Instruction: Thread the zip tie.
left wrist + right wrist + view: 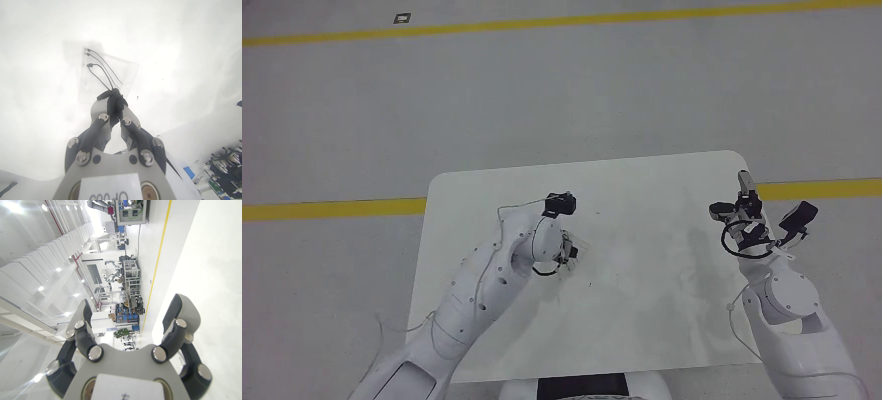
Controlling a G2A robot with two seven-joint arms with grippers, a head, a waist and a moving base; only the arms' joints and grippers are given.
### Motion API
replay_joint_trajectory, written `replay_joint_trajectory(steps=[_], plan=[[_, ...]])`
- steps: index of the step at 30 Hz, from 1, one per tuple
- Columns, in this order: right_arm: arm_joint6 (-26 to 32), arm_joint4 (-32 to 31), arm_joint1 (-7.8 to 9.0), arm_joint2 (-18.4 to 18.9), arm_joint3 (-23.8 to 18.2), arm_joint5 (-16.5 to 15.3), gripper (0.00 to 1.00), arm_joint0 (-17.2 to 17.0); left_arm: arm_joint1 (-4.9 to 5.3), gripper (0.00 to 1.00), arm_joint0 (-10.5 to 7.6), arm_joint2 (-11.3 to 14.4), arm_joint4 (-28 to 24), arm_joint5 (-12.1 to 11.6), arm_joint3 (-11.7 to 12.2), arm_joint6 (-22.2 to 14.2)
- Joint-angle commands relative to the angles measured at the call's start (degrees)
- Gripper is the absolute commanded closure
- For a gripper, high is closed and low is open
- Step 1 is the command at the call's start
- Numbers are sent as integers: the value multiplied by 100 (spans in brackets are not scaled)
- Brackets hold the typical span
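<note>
Two thin black zip ties lie on a clear plastic sheet (121, 70) on the white table (652, 220). Both are straight, their heads (87, 52) side by side. A third zip tie (98, 73) is bent into a narrow loop, and its strands run from its head into my left gripper (115, 93). That gripper is shut on the looped tie's end, low over the sheet, left of the table's middle (568, 256). My right gripper (128, 311) stands open and holds nothing; it sits at the table's right edge (742, 200), pointing out over the floor.
A yellow floor line (332, 208) runs behind the table. The table's middle and front are bare white surface. A few small dark specks (137, 97) lie beside the sheet. Far-off machines and racks (130, 279) stand in the room.
</note>
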Motion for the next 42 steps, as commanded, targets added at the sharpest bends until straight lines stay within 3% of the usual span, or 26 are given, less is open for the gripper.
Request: replay_joint_trajectory(steps=[1, 8, 13, 22, 24, 26, 29, 32, 35, 36, 39, 42], plan=[[0, 0, 0, 0, 0, 0, 0, 0, 63, 100, 44, -43, 30, 0, -155, 0], [0, 0, 0, 0, 0, 0, 0, 0, 258, 100, 355, -415, -245, 0, -755, 0], [0, 0, 0, 0, 0, 0, 0, 0, 350, 100, 470, -475, -765, -2, -1085, 0], [0, 0, 0, 0, 0, 0, 0, 0, 350, 100, 470, -475, -765, -2, -1085, 0], [0, 0, 0, 0, 0, 0, 0, 0, 356, 100, 518, -485, -818, -54, -963, 130], [0, 0, 0, 0, 0, 0, 0, 0, 386, 100, 518, -603, -853, -134, -836, 238], [0, 0, 0, 0, 0, 0, 0, 0, 464, 100, 660, -975, -1068, -244, -877, 282], [0, 0, 0, 0, 0, 0, 0, 0, 567, 100, 946, -1483, -1487, -608, -975, 354], [0, 0, 0, 0, 0, 0, 0, 0, 647, 100, 1191, -1949, -2120, -1113, -947, 430], [0, 0, 0, 0, 0, 0, 0, 0, 674, 100, 1277, -2115, -2450, -1388, -923, 454], [0, 0, 0, 0, 0, 0, 0, 0, 740, 100, 1416, -2411, -3118, -1946, -729, 347], [0, 0, 0, 0, 0, 0, 0, 0, 784, 100, 1449, -2593, -3755, -2278, -479, 201]])
